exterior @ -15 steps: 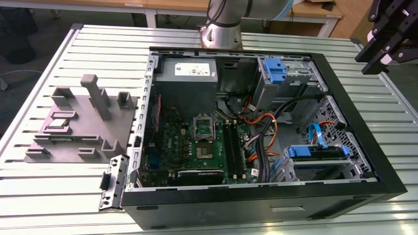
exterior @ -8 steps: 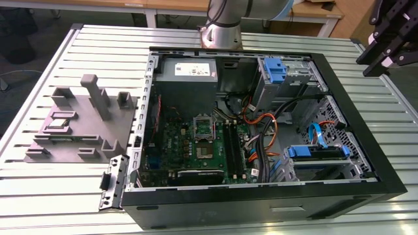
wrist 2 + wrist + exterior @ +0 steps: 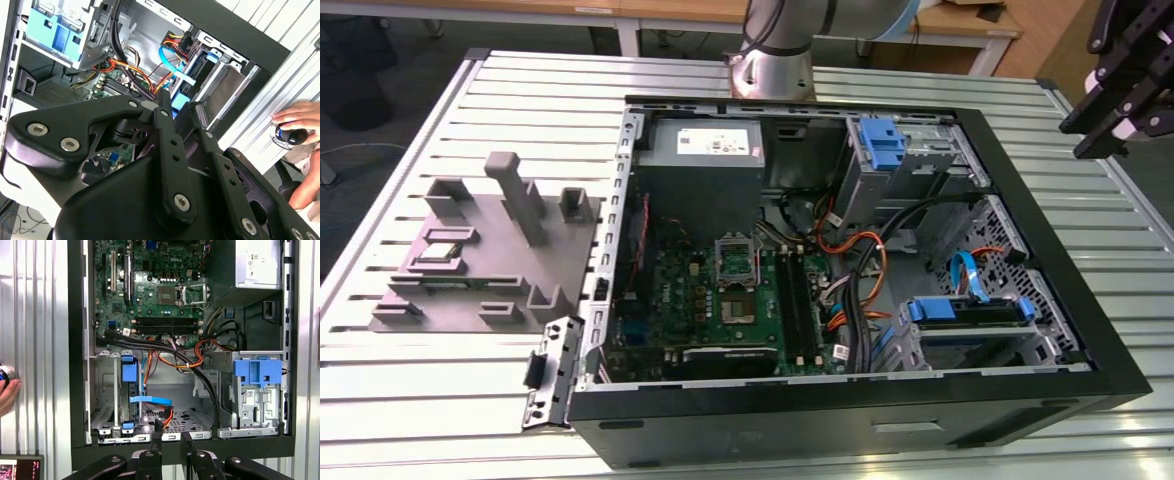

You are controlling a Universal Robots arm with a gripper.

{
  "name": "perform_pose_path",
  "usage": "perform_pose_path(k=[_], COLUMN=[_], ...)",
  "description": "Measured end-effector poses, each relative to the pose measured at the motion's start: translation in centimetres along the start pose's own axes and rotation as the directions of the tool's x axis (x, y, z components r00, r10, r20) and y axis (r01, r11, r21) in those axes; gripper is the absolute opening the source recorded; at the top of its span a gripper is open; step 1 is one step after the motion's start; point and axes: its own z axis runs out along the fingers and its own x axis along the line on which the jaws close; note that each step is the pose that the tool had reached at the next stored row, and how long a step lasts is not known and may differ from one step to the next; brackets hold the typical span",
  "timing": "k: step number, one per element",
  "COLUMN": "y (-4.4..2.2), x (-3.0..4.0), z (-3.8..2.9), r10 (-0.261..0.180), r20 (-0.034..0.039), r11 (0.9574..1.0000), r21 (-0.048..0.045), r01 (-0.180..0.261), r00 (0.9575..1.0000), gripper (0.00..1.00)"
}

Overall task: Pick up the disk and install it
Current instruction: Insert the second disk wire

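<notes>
Though half hidden by its cage (image 3: 1034, 285), found the disk (image 3: 970, 312) seated at the near corner of the case (image 3: 854, 425), on the exterior view's right. Stood on edge there, long axis running along the exterior view's left-right, in line with the case's near wall. Pointed its blue carrier end toward the exterior view's left, inward toward the board (image 3: 734, 290). Looked like a thin dark slab framed in blue plastic. Showed in the first wrist view (image 3: 129, 390) as a narrow strip with a blue tab. Could not make out its broad face. Lay just beside a flat blue cable (image 3: 150, 400) and near orange wires (image 3: 175, 362).

Farther back, saw the gripper (image 3: 1078, 140) raised off the far right of the case, above the table (image 3: 480, 400) and well apart from the disk. In the first wrist view (image 3: 171, 432), had its fingers (image 3: 156, 440) set close, with only a narrow gap between the tips. Gripped nothing and touched nothing.

At the table's edge, noted a hand (image 3: 295, 117) resting on a dark knob.
</notes>
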Motion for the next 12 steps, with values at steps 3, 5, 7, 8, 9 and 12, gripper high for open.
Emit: perform_pose_path(k=[3, 5, 7, 8, 9, 12], y=[-0.01, -0.01, 0.0, 0.0, 0.0, 0.03], x=[0.0, 0.01, 0.04, 0.05, 0.06, 0.2], z=[0.01, 0.06, 0.25, 0.36, 0.49, 1.77], r10=[0.0, 0.0, 0.0, 0.0, 0.0, 0.0], r20=[0.0001, 0.0001, 0.0003, 0.0003, 0.0004, 0.0001], r11=[1.0, 1.0, 1.0, 1.0, 1.0, 1.0], r21=[0.0, -0.0001, -0.0001, -0.0001, 0.0, 0.0], r01=[0.0, 0.0, 0.0, 0.0, 0.0, 0.0], r00=[1.0, 1.0, 1.0, 1.0, 1.0, 1.0], gripper=[0.29, 0.29, 0.29, 0.29, 0.29, 0.29])
